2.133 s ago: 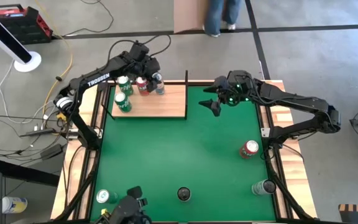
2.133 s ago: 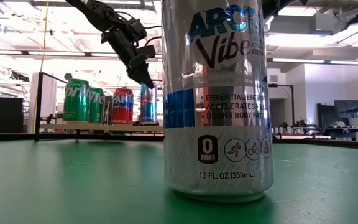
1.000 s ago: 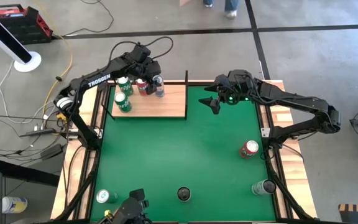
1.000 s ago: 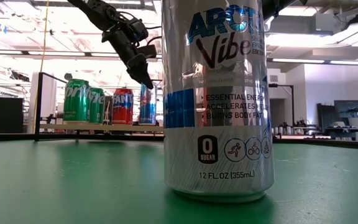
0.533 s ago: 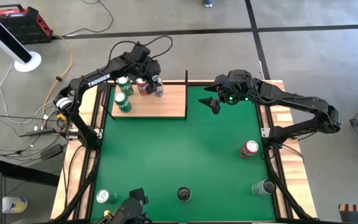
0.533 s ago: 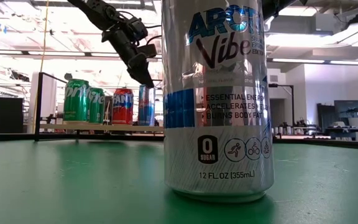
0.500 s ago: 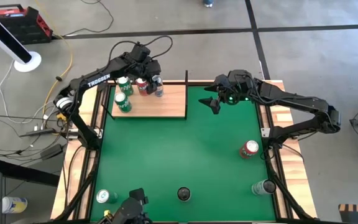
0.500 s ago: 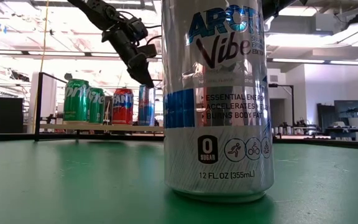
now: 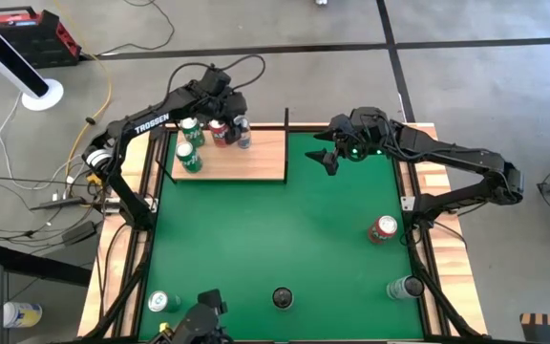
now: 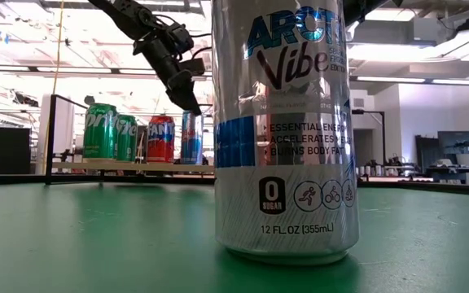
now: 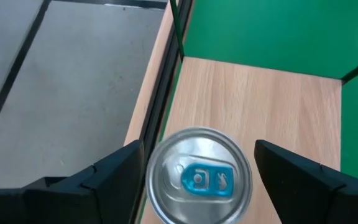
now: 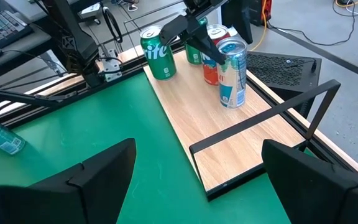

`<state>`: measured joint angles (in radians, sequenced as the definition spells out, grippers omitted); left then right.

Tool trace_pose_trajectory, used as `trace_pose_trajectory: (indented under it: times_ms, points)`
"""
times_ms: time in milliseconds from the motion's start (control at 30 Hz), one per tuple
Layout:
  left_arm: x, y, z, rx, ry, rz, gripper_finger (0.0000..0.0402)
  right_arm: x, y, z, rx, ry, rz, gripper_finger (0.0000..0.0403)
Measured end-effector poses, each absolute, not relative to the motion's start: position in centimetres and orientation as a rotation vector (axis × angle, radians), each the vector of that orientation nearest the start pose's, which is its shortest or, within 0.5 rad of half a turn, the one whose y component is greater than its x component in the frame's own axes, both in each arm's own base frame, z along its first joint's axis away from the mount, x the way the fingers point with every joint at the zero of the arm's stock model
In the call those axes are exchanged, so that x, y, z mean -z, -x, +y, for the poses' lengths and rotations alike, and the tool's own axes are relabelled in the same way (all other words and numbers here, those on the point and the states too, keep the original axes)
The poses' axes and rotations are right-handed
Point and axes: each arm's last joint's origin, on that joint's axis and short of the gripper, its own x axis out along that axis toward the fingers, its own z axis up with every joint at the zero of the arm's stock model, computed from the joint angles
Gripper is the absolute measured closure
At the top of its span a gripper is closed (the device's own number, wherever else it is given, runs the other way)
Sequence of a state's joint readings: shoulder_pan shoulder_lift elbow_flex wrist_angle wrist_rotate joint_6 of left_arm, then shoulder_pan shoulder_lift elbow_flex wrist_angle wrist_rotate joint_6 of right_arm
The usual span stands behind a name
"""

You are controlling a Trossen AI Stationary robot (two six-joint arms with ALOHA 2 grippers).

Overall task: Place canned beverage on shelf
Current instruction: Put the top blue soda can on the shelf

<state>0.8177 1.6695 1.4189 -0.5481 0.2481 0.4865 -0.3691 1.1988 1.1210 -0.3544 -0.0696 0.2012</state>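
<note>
The shelf (image 9: pixel 246 158) is a pale wood panel with a thin dark frame at the green mat's far left. Standing upright on their bases on it are two green cans (image 9: pixel 188 158), a red can (image 9: pixel 218 132) and a blue and silver can (image 9: pixel 243 135). My left gripper (image 9: pixel 234 113) is open just above the blue and silver can. In the left wrist view its fingers (image 11: pixel 114 177) stand on either side of the can's top (image 11: pixel 199 177) with gaps. In the low view its tips (image 10: pixel 194 104) are above the can (image 10: pixel 190 137). My right gripper (image 9: pixel 330 160) is open and empty above the mat's far middle.
On the mat stand a red can (image 9: pixel 383 228) at the right, a green can (image 9: pixel 163 302) near the front left, and a silver Arctic Vibe can (image 10: pixel 283 130) at the front middle. A silver can (image 9: pixel 405 287) stands at the front right. The shelf has a dark upright post (image 9: pixel 285 119).
</note>
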Motion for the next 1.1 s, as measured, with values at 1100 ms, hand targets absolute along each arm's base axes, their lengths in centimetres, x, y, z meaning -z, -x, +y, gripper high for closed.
trace_pose_trajectory:
  times_ms: [1100]
  points:
    - [-29.39,-25.60,26.24,-0.468,0.083,0.790,0.0174,-34.96,-24.38,-9.21,0.337,-0.292,0.395,0.0031]
